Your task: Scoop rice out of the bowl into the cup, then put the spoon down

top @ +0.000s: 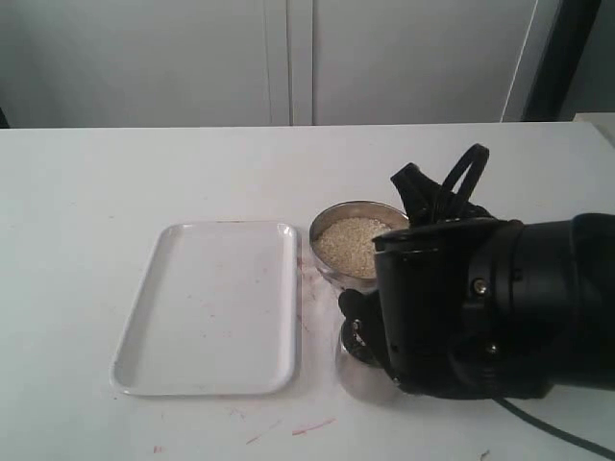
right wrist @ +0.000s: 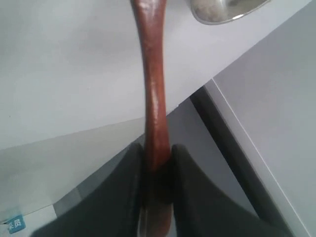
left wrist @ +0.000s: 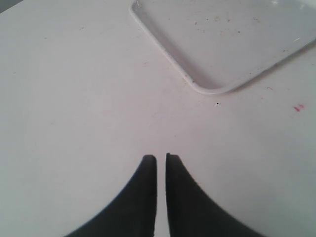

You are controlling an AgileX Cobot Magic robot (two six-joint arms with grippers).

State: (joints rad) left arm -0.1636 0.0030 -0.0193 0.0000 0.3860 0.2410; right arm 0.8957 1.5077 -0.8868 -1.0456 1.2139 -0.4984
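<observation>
1. A round shiny silver metal bowl (top: 320,261) stands on the white table (top: 86,192), just right of a white rectangular tray with rounded corners (top: 207,307). The two are close but apart.
2. Pale beige rice grains (top: 351,245) fill the bowl nearly to its rim.
3. The black right arm (top: 480,307) hangs in front of the bowl and covers its near right side.
4. The right gripper (right wrist: 158,148) is clenched on the long thin handle of a dark reddish-brown wooden spoon (right wrist: 153,74). The handle runs out from between the fingers toward the bowl, and its head is out of view.
5. A small shiny steel cup (top: 357,376) shows only in part beneath that arm, nearer the camera than the bowl. Its contents cannot be seen.
6. The left gripper (left wrist: 161,158) hovers over bare table near a tray corner, its two dark fingers (left wrist: 145,197) pressed almost together with nothing between them.
</observation>
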